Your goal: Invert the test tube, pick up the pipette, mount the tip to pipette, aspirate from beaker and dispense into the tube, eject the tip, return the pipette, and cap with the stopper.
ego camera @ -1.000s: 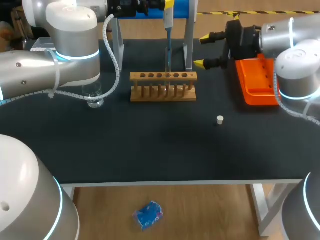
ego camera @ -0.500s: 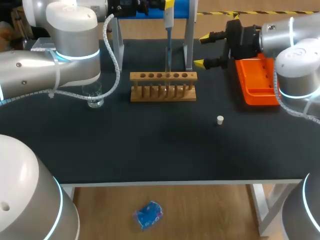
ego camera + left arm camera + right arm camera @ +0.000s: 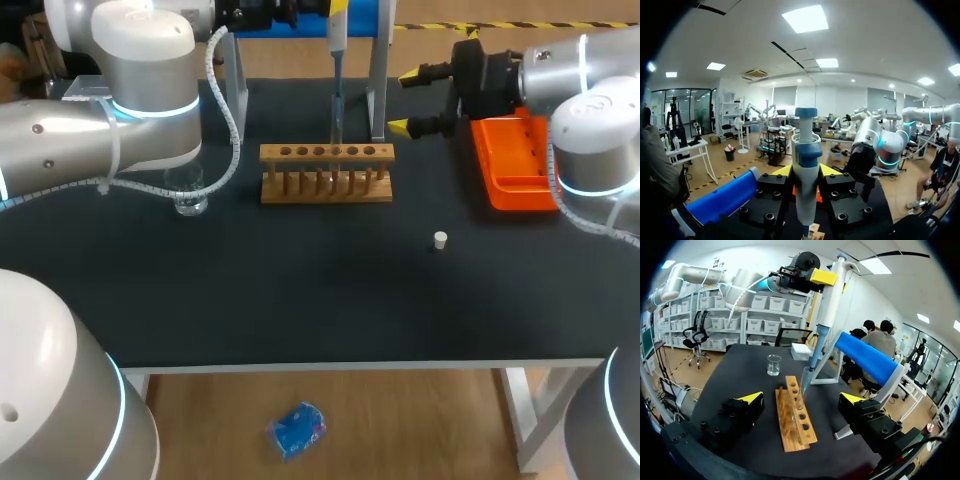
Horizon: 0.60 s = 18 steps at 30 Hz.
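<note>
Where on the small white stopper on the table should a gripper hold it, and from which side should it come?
Probably from straight above, fingers closing on opposite sides of the stopper: it is short and round, sits alone on the table, and is too low to reach sideways. The open right gripper is nearer.

I count one pipette [image 3: 337,85], one wooden rack [image 3: 326,172], one glass beaker [image 3: 190,195], one white stopper [image 3: 440,239], one orange tray [image 3: 515,160], one stand [image 3: 378,70].

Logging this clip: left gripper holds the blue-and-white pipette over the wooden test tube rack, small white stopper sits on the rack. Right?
No: the head view shows the small white stopper on the black table, apart from the wooden test tube rack. The left gripper holds the blue-and-white pipette over it.
</note>
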Each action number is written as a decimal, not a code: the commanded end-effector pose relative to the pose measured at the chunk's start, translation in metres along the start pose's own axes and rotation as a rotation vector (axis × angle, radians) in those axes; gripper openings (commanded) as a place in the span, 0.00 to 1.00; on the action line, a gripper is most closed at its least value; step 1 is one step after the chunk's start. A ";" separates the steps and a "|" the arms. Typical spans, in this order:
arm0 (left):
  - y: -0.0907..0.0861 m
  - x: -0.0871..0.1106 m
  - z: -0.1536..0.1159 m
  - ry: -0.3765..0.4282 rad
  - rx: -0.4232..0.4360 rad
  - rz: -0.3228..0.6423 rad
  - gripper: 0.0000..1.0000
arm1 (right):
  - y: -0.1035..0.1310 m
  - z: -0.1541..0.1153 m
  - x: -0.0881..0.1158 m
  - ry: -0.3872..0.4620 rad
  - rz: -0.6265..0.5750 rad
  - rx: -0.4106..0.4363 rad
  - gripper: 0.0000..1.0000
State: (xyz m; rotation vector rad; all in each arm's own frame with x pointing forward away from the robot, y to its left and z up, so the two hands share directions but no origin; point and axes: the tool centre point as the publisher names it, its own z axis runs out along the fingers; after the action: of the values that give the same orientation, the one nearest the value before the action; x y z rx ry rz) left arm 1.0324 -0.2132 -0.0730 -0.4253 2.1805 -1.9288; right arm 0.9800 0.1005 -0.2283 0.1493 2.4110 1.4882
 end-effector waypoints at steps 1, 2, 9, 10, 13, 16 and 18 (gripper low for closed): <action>0.000 0.000 0.000 -0.005 0.009 0.005 0.00 | 0.000 0.000 0.000 -0.002 0.000 0.000 1.00; -0.001 -0.001 0.000 -0.005 0.009 0.007 0.00 | 0.000 0.000 0.000 -0.002 0.000 0.000 1.00; -0.003 -0.001 -0.001 -0.010 0.014 0.016 0.00 | 0.000 0.000 0.000 -0.002 0.000 0.000 1.00; -0.003 -0.001 -0.001 -0.010 0.013 0.018 0.00 | 0.000 0.000 0.000 -0.002 0.000 0.000 1.00; -0.005 0.001 -0.002 -0.010 0.012 0.022 0.00 | 0.000 0.000 0.000 -0.002 0.000 0.000 1.00; -0.007 0.004 -0.002 -0.011 0.012 0.026 0.00 | 0.000 0.000 0.000 -0.002 0.000 0.000 1.00; -0.008 0.004 -0.003 -0.012 0.012 0.029 0.00 | 0.000 0.000 0.000 -0.002 0.000 0.000 1.00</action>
State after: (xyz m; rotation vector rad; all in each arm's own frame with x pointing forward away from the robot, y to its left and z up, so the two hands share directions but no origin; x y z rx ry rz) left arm 1.0311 -0.2132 -0.0656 -0.3963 2.1619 -1.9203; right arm 0.9798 0.1007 -0.2280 0.1500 2.4114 1.4867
